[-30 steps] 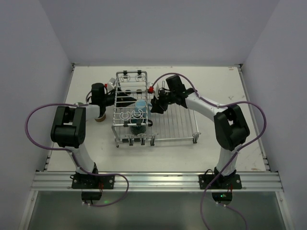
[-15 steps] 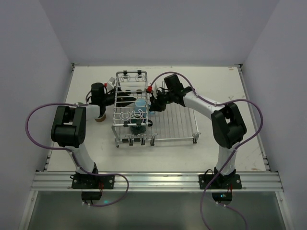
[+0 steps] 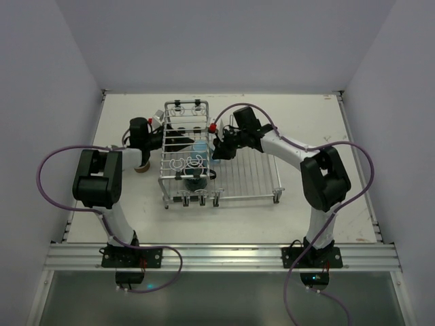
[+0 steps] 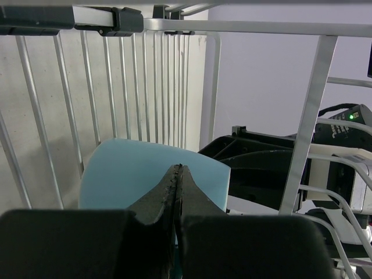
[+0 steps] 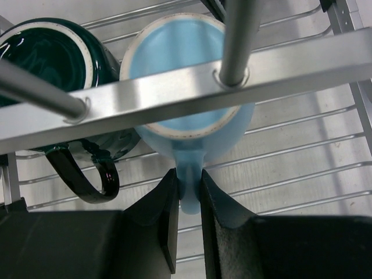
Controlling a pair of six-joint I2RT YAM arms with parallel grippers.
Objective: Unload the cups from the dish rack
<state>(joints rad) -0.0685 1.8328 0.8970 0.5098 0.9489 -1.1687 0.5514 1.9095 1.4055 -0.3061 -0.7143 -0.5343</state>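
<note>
Right gripper (image 5: 187, 190) has its jaws clamped on the handle of the light-blue mug (image 5: 174, 52). The mug sits in the rack (image 5: 145, 102) under a crossbar, right beside the dark teal mug (image 5: 46, 58). Left gripper (image 4: 177, 174) has its jaws pressed together, holding nothing. It's poking into the rack's left side, right by the blue mug, but I can't tell if it touches.
</note>
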